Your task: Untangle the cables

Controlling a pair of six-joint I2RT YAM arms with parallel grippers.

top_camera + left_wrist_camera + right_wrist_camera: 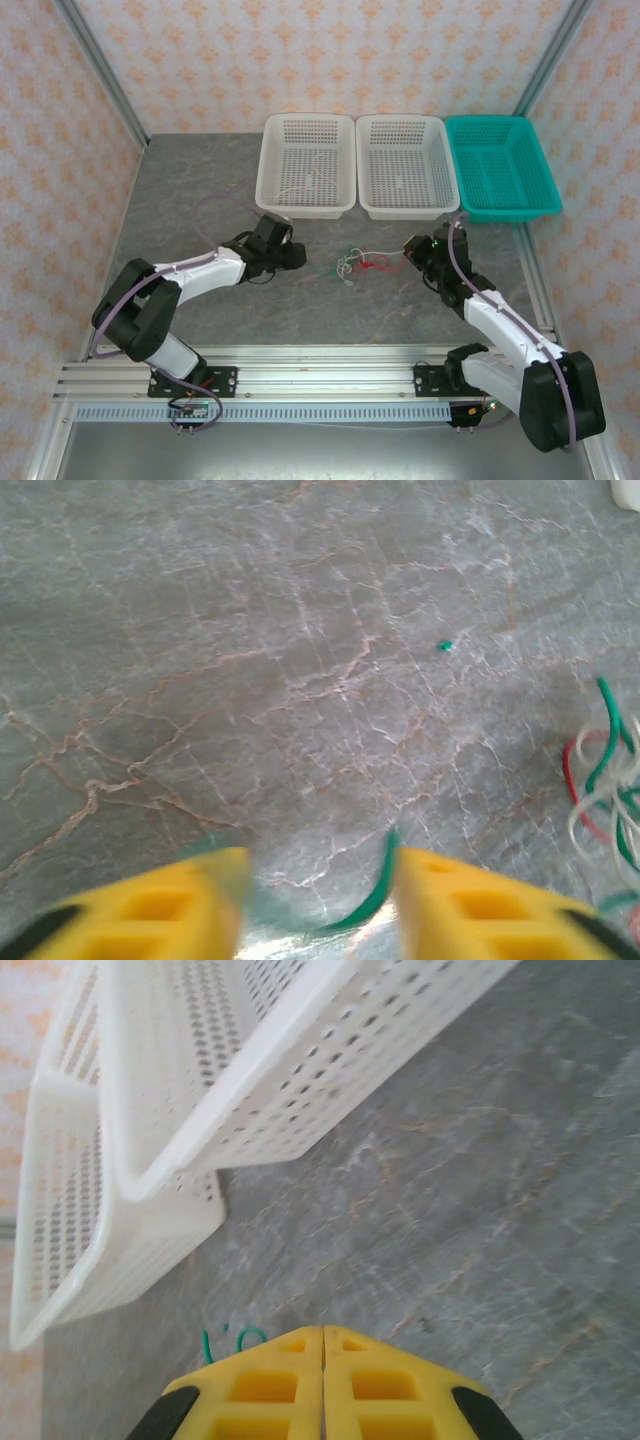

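The grey counter (200,200) carries the cables (355,265) in a tangle between the arms. Left jaws stand apart with a green wire (365,905) between them; right jaws are pressed together

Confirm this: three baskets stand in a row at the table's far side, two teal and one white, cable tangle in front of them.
The colours are swapped: two white baskets and one teal basket, as the top external view shows. They do stand in a row at the table's far side, cable tangle in front.
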